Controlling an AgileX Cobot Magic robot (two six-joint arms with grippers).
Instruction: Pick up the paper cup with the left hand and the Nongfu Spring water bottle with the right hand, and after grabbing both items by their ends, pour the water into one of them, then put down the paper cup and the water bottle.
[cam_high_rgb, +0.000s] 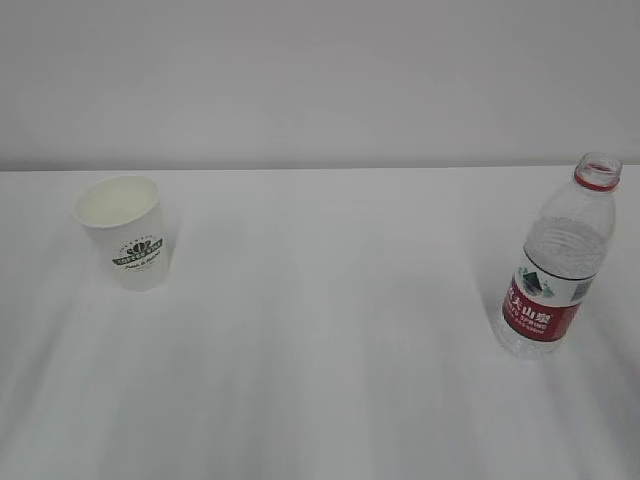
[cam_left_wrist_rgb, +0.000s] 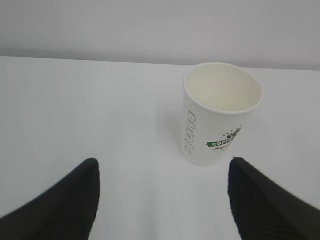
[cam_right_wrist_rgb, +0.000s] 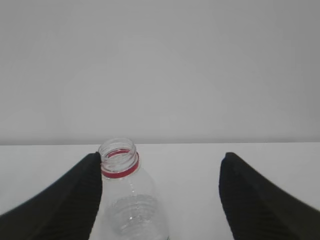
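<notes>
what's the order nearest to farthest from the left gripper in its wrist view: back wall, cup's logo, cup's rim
1. The paper cup's green logo, low on its side, right of centre between the fingers.
2. The cup's rim, higher up.
3. The back wall, beyond the table edge.

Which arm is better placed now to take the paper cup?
Left, likely. Its open gripper faces the upright paper cup, which stands just ahead, right of centre. The right gripper is open short of the water bottle instead.

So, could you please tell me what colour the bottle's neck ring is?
Red; the neck ring shows best in the right wrist view.
</notes>
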